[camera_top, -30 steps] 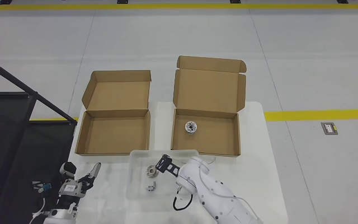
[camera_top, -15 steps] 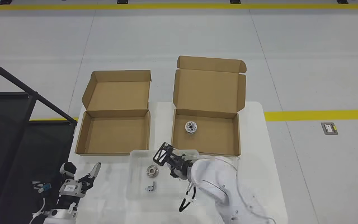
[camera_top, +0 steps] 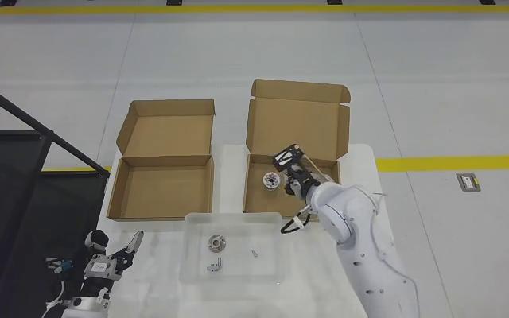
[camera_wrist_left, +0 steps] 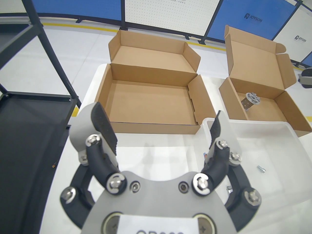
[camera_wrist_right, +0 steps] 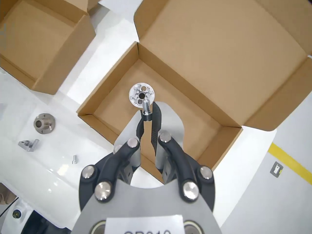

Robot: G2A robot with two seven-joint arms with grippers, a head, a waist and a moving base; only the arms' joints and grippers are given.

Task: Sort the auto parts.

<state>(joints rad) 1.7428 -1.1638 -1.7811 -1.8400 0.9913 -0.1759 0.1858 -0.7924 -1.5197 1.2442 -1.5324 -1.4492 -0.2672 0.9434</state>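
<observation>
1. Right wrist view: right pincer pressed together on a small bolt, gripped by its head. It hangs over the right box, above that box's walls.
2. Bolt's long axis runs in line with the fingers, threaded end pointing away from the pincer, more level than down.
3. Just past the thread tip, on the right box's floor, sits a flanged disc part, close to the box's left wall, about midway between back and front. Cannot tell whether the bolt clears it or is aimed at its bore.
4. Judgement: the drop is the step in hand. The bolt points more level than down, high above the box, so the pincer must tip down and lower a long way before release. Risk: it lands on the disc and rolls.
5. Clear tray, just in front of the right box, holds a round hub, a bracket and a small screw.
6. Left box stands beside the right box, apart from it, on the same white surface.
7. Left pincer spread, holding nothing, well apart from the right box, beyond the tray. The right arm is plainly nearer.
</observation>
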